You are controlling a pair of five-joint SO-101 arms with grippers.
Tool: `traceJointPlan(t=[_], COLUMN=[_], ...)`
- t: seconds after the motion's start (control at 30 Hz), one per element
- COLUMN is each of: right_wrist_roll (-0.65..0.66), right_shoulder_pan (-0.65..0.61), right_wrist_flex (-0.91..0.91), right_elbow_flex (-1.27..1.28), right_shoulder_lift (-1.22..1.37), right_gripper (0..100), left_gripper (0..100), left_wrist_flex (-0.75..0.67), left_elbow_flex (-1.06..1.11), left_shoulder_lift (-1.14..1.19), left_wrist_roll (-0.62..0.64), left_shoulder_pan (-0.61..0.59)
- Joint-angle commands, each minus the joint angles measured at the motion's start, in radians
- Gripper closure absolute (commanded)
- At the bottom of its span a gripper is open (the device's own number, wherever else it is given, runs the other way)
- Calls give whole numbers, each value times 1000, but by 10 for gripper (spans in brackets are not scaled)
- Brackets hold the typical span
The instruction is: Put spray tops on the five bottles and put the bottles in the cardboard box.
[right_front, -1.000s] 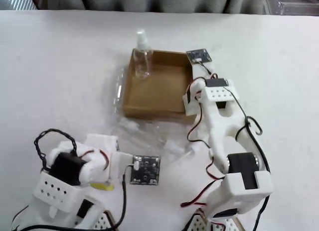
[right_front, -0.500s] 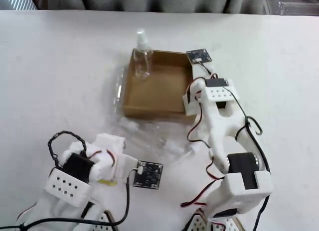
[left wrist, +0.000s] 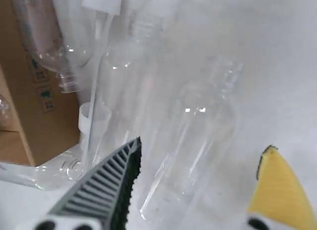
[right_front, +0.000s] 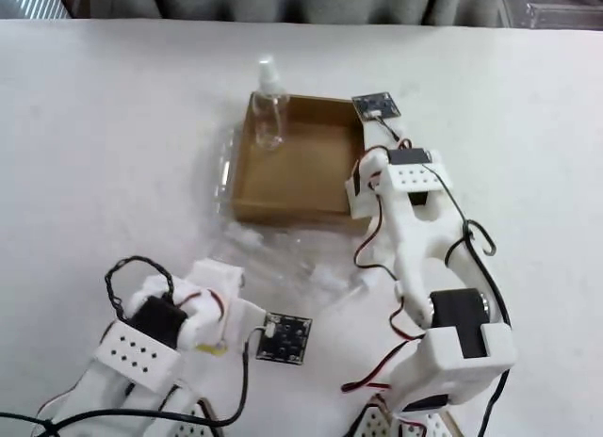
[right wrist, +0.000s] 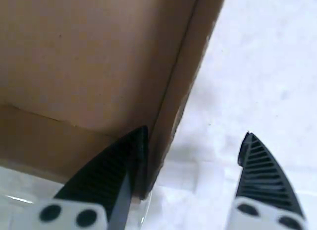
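The cardboard box (right_front: 297, 164) bears a few small dark printed symbols on its outer wall (left wrist: 42, 86), too small and blurred to read; no other writing can be made out. In the high view the box sits open just above the centre of the white table (right_front: 113, 126), and one clear spray bottle (right_front: 268, 112) with its top on stands upright inside it at the box's 11 o'clock corner. At the box's 6 o'clock side, clear uncapped bottles (right_front: 283, 253) lie on the table among white spray tops (right_front: 330, 279); they are so transparent against the white surface that their number is hard to tell. The left gripper (left wrist: 203, 145), down at the table's 7 o'clock, has its jaws spread wide and empty above one lying bottle (left wrist: 198, 136), with a spray top and its thin dip tube (left wrist: 91, 116) beside it toward the box. The right gripper (right wrist: 195, 132) is also spread and empty, straddling the box wall at the box's 4 o'clock corner; in the high view its fingers are hidden under the arm. The small circuit board (right_front: 376, 105) at the box's 1 o'clock corner is part of the right arm. Past the table's 12 o'clock edge lies a grey background, and a clear plastic container (right_front: 556, 4) is cut off at 1 o'clock.
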Motion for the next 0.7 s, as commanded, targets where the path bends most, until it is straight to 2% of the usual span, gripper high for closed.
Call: traceJointPlan(t=[0.0,0.2,0.67], right_wrist_roll=[-6,-6,-6], right_shoulder_pan=[10,10,8], right_wrist_flex=[-1,-1,-1], right_elbow_flex=[-3,-3,-3], right_shoulder_lift=[-51,-51,-51], right_gripper=[726,726,726], left_gripper=[643,642,641], left_wrist_flex=[-25,-91,-126], left_elbow_flex=[0,8,-238], left_shoulder_lift=[7,47,516], left_wrist_roll=[-8,21,23], left_shoulder_pan=[12,24,-10])
